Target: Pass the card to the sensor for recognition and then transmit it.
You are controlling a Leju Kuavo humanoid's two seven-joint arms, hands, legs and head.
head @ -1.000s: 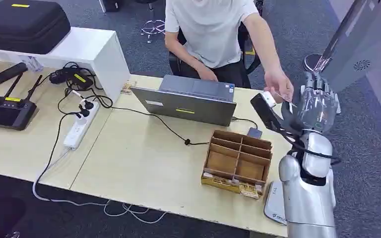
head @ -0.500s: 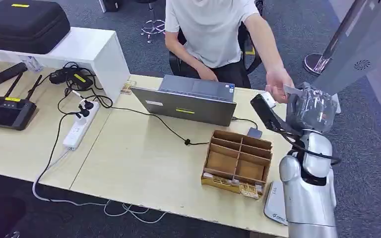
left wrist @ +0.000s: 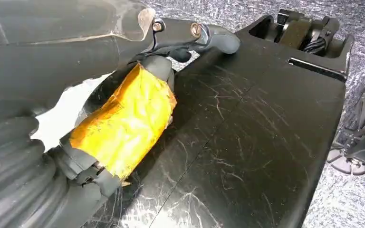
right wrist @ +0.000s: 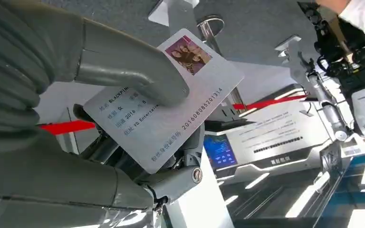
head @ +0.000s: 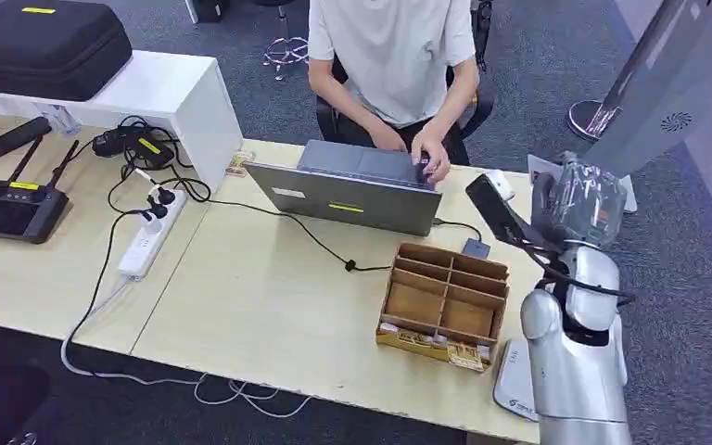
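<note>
My right hand [right wrist: 76,71] pinches the card [right wrist: 164,102] between thumb and fingers, printed face toward the wrist camera. In the head view that hand [head: 582,199] is raised at the right of the frame, beyond the table's [head: 269,297] far right corner. My left hand [left wrist: 119,118] hangs by a dark panel, fingers apparently curled in on nothing, though I cannot tell for certain. Farther back, a cardboard divider box [head: 443,304], then a laptop [head: 357,185] under a person's hand [head: 433,159].
</note>
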